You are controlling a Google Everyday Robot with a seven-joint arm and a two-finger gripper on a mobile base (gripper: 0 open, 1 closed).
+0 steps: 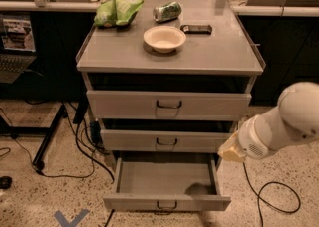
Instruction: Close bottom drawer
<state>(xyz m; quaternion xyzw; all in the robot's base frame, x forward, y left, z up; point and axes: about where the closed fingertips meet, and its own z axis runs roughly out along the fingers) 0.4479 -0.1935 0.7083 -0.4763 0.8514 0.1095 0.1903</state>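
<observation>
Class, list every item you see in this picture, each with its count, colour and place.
cabinet: one, grey, centre
bottom drawer: one, grey, lowest of three, pulled open
bowl: one, white, cabinet top centre
can: one, green, lying on cabinet top, rear
bag: one, green, cabinet top, rear left
flat dark object: one, black, right of bowl
laptop: one, dark, far left
cables: several, black, floor
arm: one, white, right
end effector: one, yellowish, by the middle drawer's right end
</observation>
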